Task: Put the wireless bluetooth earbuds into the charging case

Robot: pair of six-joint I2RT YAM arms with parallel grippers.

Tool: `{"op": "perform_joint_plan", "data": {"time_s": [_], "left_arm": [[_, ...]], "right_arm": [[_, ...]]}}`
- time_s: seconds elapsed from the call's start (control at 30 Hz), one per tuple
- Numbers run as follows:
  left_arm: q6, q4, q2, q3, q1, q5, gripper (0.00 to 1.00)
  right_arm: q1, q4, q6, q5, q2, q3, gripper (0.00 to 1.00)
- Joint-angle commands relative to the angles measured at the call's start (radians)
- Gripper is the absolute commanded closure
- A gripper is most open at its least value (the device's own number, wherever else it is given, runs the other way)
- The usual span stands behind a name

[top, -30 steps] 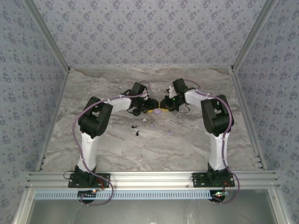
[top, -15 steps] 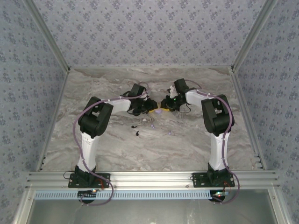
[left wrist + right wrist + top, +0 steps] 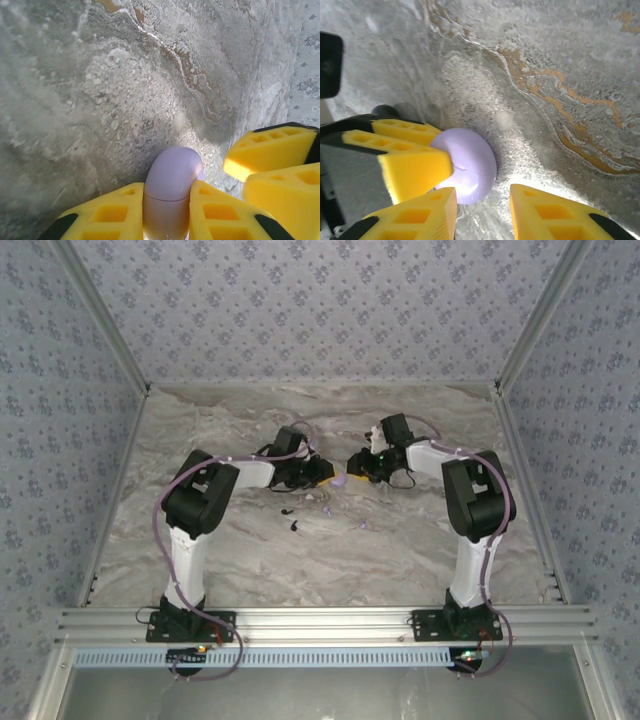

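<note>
The charging case (image 3: 172, 170) is a closed lilac rounded shell with a seam across it. It is held up off the marble table. My left gripper (image 3: 166, 189) is shut on it, one yellow pad on each flat side. In the right wrist view the charging case (image 3: 470, 162) sits in the left gripper's fingers (image 3: 412, 162). My right gripper (image 3: 482, 196) stands open just in front of it, gripping nothing. From above, the left gripper (image 3: 318, 472) and right gripper (image 3: 357, 464) meet tip to tip at the case (image 3: 340, 480). Two black earbuds (image 3: 287, 511) (image 3: 296, 527) lie on the table nearer the bases.
Tiny pale purple specks (image 3: 327, 511) (image 3: 362, 525) lie near the earbuds. The marble table (image 3: 200, 540) is boxed in by patterned walls on the left, right and back. The right gripper's yellow fingers (image 3: 272, 160) sit close beside the left gripper's.
The left gripper has closed onto the lilac case. The right gripper has opened, let go of it and drawn back slightly to the right.
</note>
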Motion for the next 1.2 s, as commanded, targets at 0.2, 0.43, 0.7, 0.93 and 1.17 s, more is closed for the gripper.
{"op": "perform_joint_plan", "data": {"time_s": [0.2,0.43,0.7,0.93,1.17], "left_arm": [[0.033,0.176,-0.168,-0.072,0.023,0.069,0.83],[0.05,0.239,-0.216,-0.103,0.023,0.095,0.84],[0.045,0.271,-0.218,-0.106,0.023,0.119,0.85],[0.035,0.284,-0.222,-0.11,0.021,0.121,0.85],[0.032,0.291,-0.222,-0.11,0.021,0.126,0.85]], "right_arm": [[-0.054,0.162,-0.011,-0.203,-0.119,-0.092,0.55],[-0.057,0.243,-0.001,-0.314,-0.14,-0.101,0.44],[-0.054,0.29,0.02,-0.366,-0.133,-0.098,0.44],[-0.046,0.296,0.034,-0.39,-0.106,-0.078,0.55],[-0.039,0.32,0.05,-0.404,-0.093,-0.074,0.62]]}}
